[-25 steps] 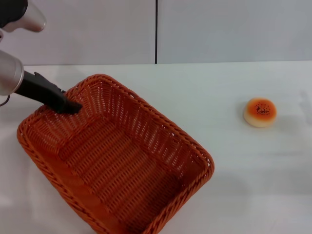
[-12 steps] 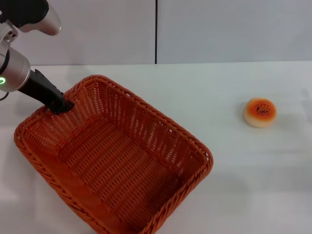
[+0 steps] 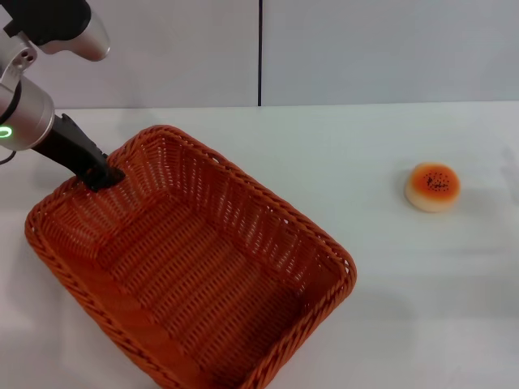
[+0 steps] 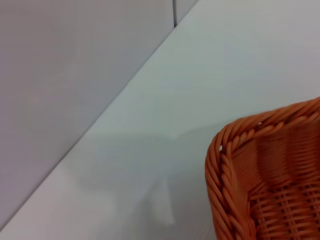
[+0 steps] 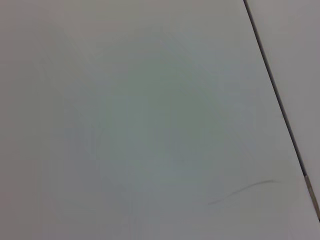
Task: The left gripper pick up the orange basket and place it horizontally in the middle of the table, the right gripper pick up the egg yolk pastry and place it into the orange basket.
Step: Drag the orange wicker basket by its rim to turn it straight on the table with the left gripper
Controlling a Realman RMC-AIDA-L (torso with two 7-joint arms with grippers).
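I'm counting one orange basket (image 3: pixel 190 263), one egg yolk pastry (image 3: pixel 432 186), one gripper in view. The left gripper (image 3: pixel 107 175) is sitting at the basket's far-left rim, tip touching the braided edge where the corner turns; I cannot tell from here whether its fingers are closed on the weave or just resting there. The basket is lying diagonally on the left half of the table (image 3: pixel 381 284), its near corner running off the bottom of the head view. The pastry is sitting well apart on the right, orange speckled face up. Compared with a second ago, the basket is sitting slightly shifted and the gripper tip has moved from inside the wall back to the rim.
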